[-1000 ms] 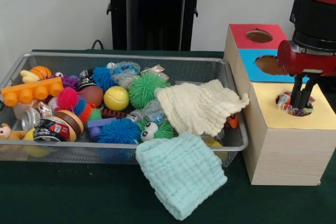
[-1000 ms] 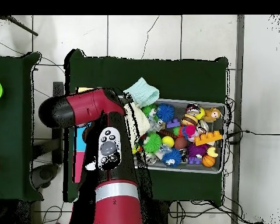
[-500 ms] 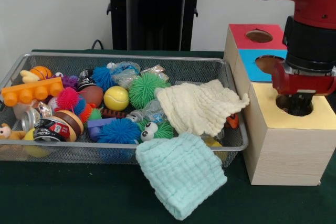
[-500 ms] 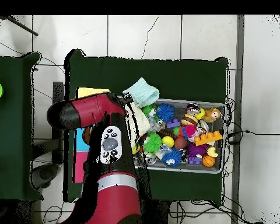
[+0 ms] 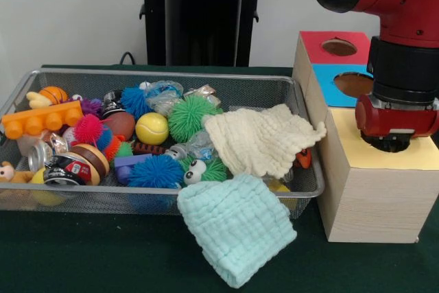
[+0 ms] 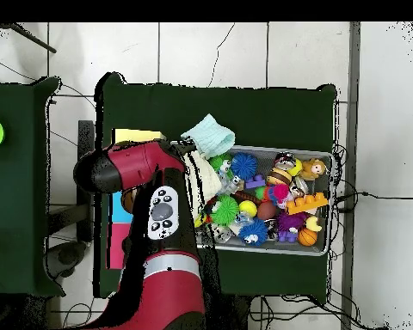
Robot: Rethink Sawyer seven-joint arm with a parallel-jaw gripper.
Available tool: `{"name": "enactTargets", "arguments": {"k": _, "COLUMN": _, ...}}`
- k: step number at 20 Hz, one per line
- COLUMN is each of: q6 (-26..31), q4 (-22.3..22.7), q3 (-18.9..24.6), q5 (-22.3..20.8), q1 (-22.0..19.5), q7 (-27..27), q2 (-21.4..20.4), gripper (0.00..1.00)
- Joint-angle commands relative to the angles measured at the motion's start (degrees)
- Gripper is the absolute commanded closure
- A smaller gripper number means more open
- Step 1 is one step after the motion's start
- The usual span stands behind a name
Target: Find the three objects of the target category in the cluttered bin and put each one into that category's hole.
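Note:
My gripper (image 5: 392, 142) is sunk into the round hole of the yellow-topped section (image 5: 351, 146) of the wooden box, right of the bin. The red wrist housing sits just over the hole and hides the gripper's lower end and anything in it. The wire mesh bin (image 5: 206, 79) holds several toys: a green spiky ball (image 5: 190, 116), a yellow ball (image 5: 151, 127), a blue spiky ball (image 5: 156, 171), an orange toy brick (image 5: 41, 119) and a crushed can (image 5: 63, 168). In the overhead view the red arm (image 6: 154, 215) covers the box.
A cream cloth (image 5: 257, 138) lies over the bin's right part. A mint cloth (image 5: 236, 228) hangs over its front rim onto the green table. Behind the yellow section are a blue-topped hole (image 5: 353, 84) and a red-topped hole (image 5: 338, 47).
A second ago the gripper held a crinkly wrapper at the yellow hole's mouth. It has since sunk into the hole and the wrapper is out of sight.

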Motion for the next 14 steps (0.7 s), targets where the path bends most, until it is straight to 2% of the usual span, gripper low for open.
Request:
{"name": "enactTargets", "arguments": {"k": 1, "q6": -5.13, "q4": 5.99, "q3": 0.0, "q5": -4.36, "q1": -0.54, "q7": 4.76, "q2": 8.62, "gripper": 1.0}}
{"name": "enactTargets", "arguments": {"k": 5, "q6": -2.31, "q4": 6.95, "q3": 0.98, "q5": -3.27, "q1": -1.24, "q7": 3.24, "q2": 6.69, "gripper": 1.0}}
{"name": "enactTargets", "arguments": {"k": 10, "q6": 8.03, "q4": 9.83, "q3": 3.81, "q5": 0.3, "q1": -3.18, "q7": 0.06, "q2": -0.45, "gripper": 1.0}}
{"name": "enactTargets", "arguments": {"k": 14, "q6": 17.65, "q4": 9.67, "q3": 4.88, "q5": 2.86, "q1": -4.01, "q7": -2.12, "q2": -5.7, "gripper": 1.0}}
